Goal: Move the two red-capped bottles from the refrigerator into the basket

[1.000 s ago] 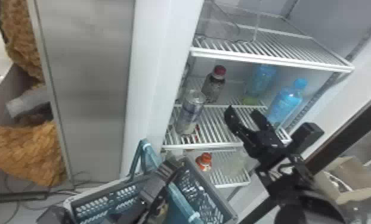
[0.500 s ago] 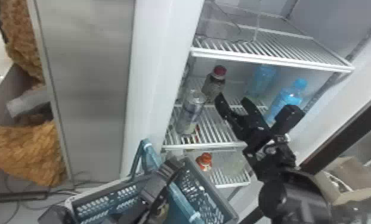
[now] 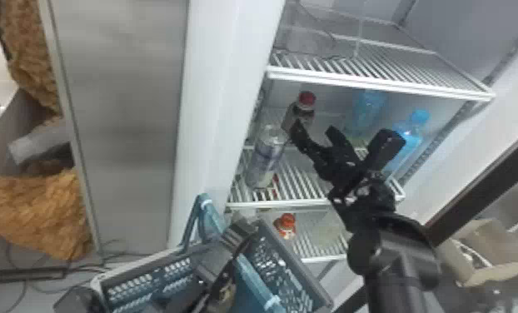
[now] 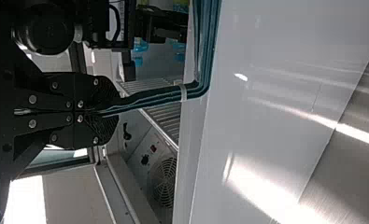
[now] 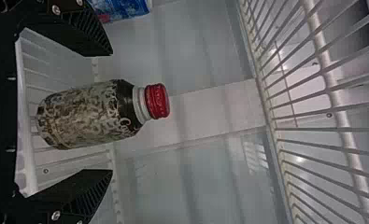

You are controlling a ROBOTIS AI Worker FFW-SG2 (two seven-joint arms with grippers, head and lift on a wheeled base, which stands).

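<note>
Nearest in the head view is one basket [image 3: 312, 287], a dark one with a teal handle [image 3: 254, 274]. The left claw [image 3: 243, 233] is at it; in the left wrist view its two fingers are closed tight on the handle.

Beyond the basket, the right claw [image 3: 315, 129] reaches in at the middle shelf [image 3: 300, 179]. Its two fingers stand wide apart, holding nothing.

There are two red-capped bottles, both in the refrigerator. The lower bottle [image 3: 287, 231], with an orange-red cap, is on the bottom shelf [image 3: 324, 249], just past the basket's edge. On the middle shelf comes one tall silver can [image 3: 264, 162], and behind it stands the upper bottle [image 3: 306, 110], dark with a red cap. The right wrist view shows this bottle upright between the lines of the two fingers, a gap on either side.

Two blue bottles stand on the same shelf, to the right: a nearer one [image 3: 414, 137] and a farther one [image 3: 366, 110]. One more wire shelf [image 3: 379, 58] crosses above, making three shelves.
</note>
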